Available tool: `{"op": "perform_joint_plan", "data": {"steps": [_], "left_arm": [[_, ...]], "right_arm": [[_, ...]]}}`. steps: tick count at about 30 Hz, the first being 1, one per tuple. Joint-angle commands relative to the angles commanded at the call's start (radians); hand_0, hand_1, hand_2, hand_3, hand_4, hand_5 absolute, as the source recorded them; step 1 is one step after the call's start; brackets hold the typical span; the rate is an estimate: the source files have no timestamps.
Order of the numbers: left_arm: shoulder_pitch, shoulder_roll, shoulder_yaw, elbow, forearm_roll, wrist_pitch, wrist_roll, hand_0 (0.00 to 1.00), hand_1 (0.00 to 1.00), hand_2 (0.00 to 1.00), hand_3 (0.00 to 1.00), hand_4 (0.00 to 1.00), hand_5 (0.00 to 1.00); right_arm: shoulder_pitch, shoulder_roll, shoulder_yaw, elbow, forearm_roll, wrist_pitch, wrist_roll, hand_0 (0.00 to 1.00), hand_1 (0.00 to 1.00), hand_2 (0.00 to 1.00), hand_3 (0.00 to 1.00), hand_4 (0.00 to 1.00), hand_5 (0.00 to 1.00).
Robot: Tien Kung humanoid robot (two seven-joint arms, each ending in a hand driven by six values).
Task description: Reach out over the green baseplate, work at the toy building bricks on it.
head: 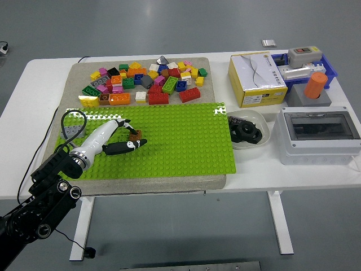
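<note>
- Left robot hand (131, 139) reaches over the green baseplate (180, 141); its fingers pinch a small brown brick (136, 135) that sits on the studs; right hand not in view
- Loose bricks (144, 82) lie heaped well beyond the fingertips, off the plate
- Progress, judged: early; two bricks on the plate, the heap unplaced

Green baseplate (180, 141) mostly bare studs from middle to right edge, open for passage. Left hand (115, 138) and small brown brick (136, 134) occupy left part. Loose brick pile (144, 82) crowds mat's far edge, blocking reach beyond baseplate. White bowl (248, 131) just beside baseplate's right edge; yellow box (256, 79) and grey enclosure (318, 135) fill table's right side.
</note>
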Motion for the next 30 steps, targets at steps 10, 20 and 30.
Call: {"op": "perform_joint_plan", "data": {"steps": [10, 20, 30], "left_arm": [[-0.03, 0.015, 0.007, -0.04, 0.003, 0.013, -0.017, 0.941, 0.945, 0.903, 0.575, 0.906, 0.636], [-0.01, 0.02, -0.043, -0.102, -0.024, 0.022, -0.035, 0.941, 0.94, 0.899, 0.574, 0.898, 0.618], [0.054, 0.056, -0.183, -0.23, -0.05, 0.036, -0.052, 0.929, 0.927, 0.877, 0.582, 0.818, 0.13]], "right_arm": [[-0.006, 0.019, 0.04, 0.0, -0.022, 0.001, -0.003, 0.69, 0.578, 0.718, 0.703, 0.747, 0.822], [-0.007, 0.017, 0.038, 0.0, -0.02, 0.001, -0.006, 0.688, 0.578, 0.718, 0.702, 0.748, 0.825], [-0.008, 0.011, 0.026, 0.0, -0.013, 0.001, -0.009, 0.688, 0.576, 0.717, 0.702, 0.749, 0.815]]}}
